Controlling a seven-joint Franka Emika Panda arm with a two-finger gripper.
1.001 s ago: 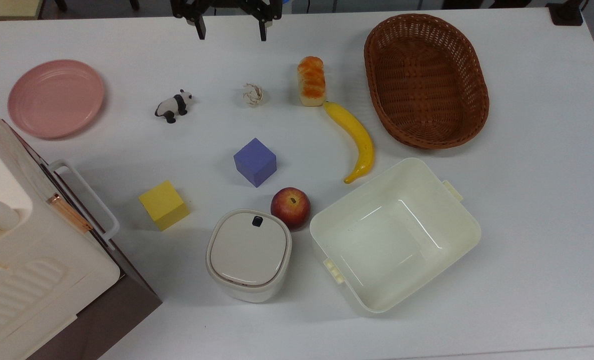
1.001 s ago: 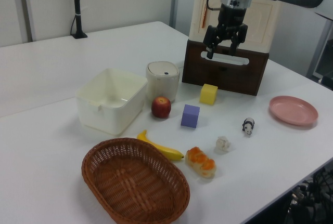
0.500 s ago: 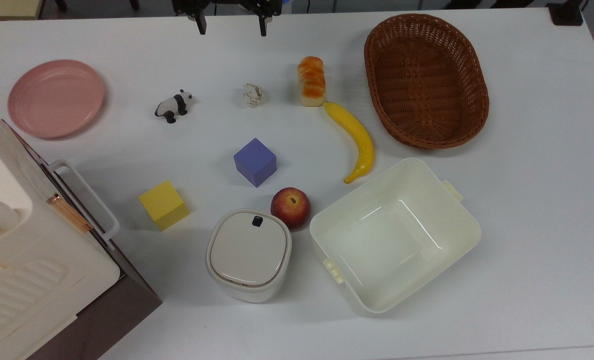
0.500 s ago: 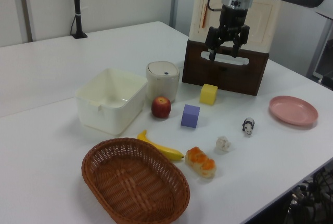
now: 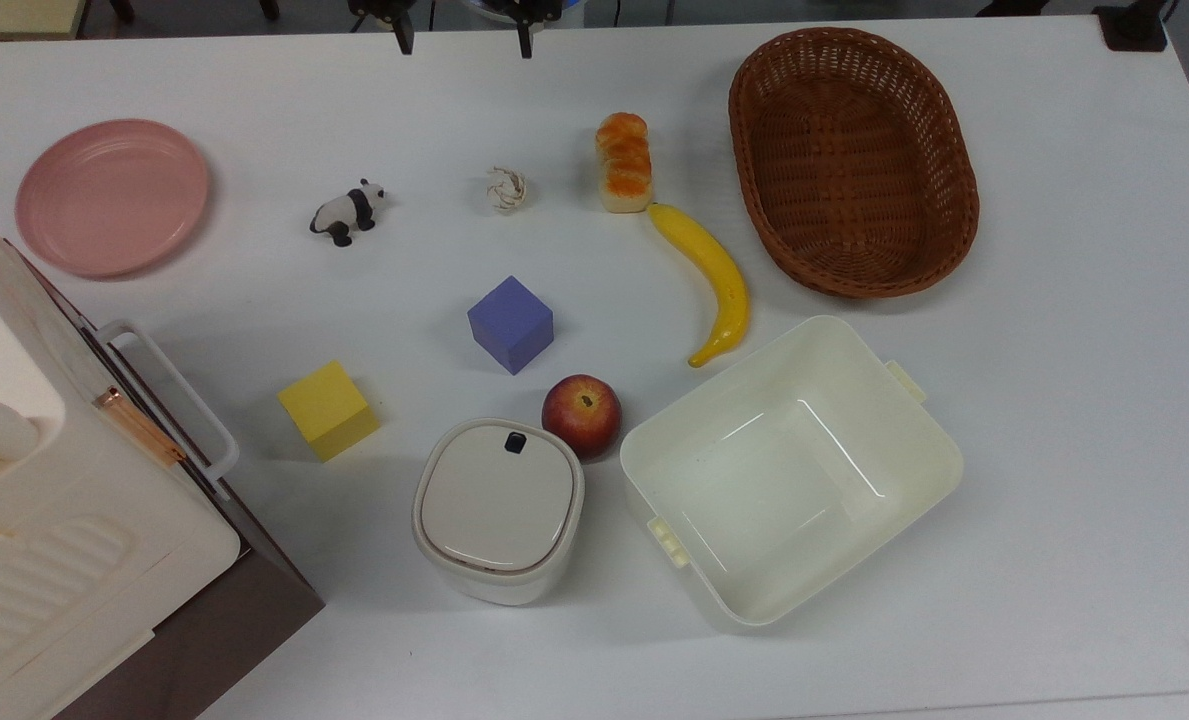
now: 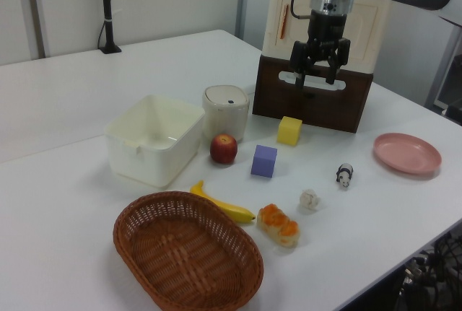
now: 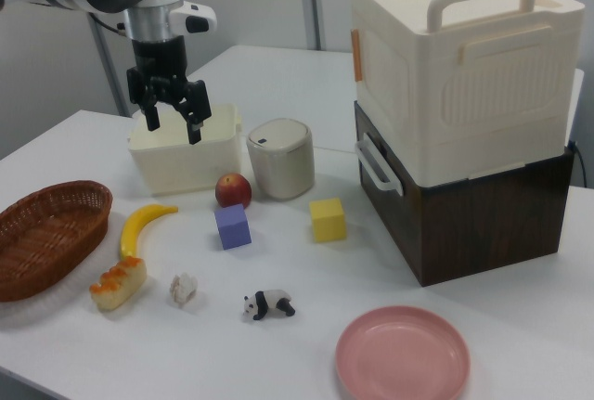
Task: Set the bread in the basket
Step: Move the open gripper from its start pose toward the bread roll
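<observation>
The bread (image 5: 624, 162), a small orange-topped loaf with pale sides, lies on the white table just left of the empty brown wicker basket (image 5: 854, 150) in the top view. One end of it touches the banana's tip. The left view shows the bread (image 6: 279, 226) beside the basket (image 6: 188, 257), and the right view has the bread (image 7: 118, 284) to the right of the basket (image 7: 46, 233). My gripper (image 5: 464, 40) hangs open and empty above the table, well away from the bread. It also appears as the gripper (image 6: 320, 76) in the left view and the gripper (image 7: 174, 126) in the right view.
A yellow banana (image 5: 714, 280), cream tub (image 5: 789, 470), apple (image 5: 581, 415), purple cube (image 5: 510, 323), yellow cube (image 5: 328, 408), lidded pot (image 5: 498, 508), toy panda (image 5: 347, 212), small pale ball (image 5: 506, 189) and pink plate (image 5: 111, 196) lie around. Stacked boxes (image 5: 54, 520) stand at the top view's lower left.
My open gripper has drifted toward the top view's upper edge and slightly right in the left view. Nothing on the table has moved.
</observation>
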